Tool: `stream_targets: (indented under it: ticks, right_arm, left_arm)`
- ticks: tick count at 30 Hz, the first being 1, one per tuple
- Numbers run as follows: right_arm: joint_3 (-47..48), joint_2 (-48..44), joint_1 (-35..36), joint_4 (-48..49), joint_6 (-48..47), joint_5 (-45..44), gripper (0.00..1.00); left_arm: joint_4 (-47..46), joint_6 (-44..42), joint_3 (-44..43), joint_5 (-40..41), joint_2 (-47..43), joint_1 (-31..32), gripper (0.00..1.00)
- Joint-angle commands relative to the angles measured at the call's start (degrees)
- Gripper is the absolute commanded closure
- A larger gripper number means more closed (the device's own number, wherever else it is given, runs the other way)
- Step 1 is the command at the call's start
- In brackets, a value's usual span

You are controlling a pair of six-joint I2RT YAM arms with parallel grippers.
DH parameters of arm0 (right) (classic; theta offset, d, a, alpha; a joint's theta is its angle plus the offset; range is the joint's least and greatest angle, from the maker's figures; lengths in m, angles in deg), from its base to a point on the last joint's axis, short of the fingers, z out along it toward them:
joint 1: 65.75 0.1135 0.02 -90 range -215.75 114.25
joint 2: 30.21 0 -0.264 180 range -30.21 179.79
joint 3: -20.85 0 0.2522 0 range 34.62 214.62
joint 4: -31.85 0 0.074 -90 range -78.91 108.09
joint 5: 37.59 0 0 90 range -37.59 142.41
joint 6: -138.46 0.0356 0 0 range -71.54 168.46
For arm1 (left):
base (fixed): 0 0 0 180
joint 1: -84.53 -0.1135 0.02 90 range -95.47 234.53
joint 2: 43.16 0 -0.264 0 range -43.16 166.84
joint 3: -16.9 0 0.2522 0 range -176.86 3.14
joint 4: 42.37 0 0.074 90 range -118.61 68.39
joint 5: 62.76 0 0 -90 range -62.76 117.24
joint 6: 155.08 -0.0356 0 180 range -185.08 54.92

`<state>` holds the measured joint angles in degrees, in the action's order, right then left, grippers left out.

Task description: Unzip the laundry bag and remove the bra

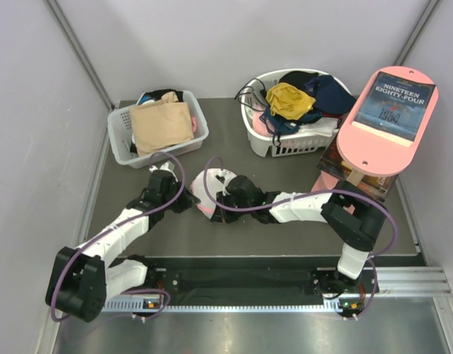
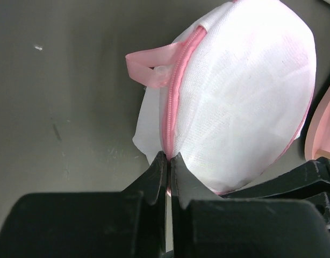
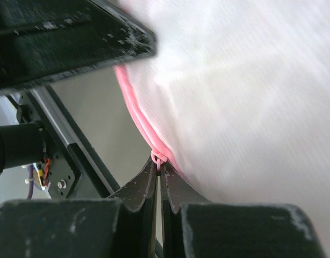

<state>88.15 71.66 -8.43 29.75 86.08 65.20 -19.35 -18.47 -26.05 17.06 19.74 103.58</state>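
The left arm and right arm are built alike: smooth white shell links set between bulky, rounded black joint housings. A purple cable runs along each arm in loose loops (the right arm's loop is the wider). The left gripper has matte black fingers, blocky at the root and tapering to thin tips. The right gripper has the same shape, its black plastic scuffed with pale specks and scratches.

Laundry bag blurred, cut off in right wrist view.
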Motion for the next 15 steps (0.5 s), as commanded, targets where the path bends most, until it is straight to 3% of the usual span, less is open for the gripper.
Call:
stream_targets:
  ticks: [1,15]
  right_arm:
    - [-2.99,-4.83,-2.03,-0.15,-0.71,-1.81,1.0]
    - [-1.69,-3.87,-1.77,0.21,-1.59,1.09,1.0]
  left_arm:
    - [-0.38,-2.05,-2.1,2.7,-0.14,-1.03,1.0]
    - [-7.23,-4.77,-9.04,0.07,9.61,-1.03,1.0]
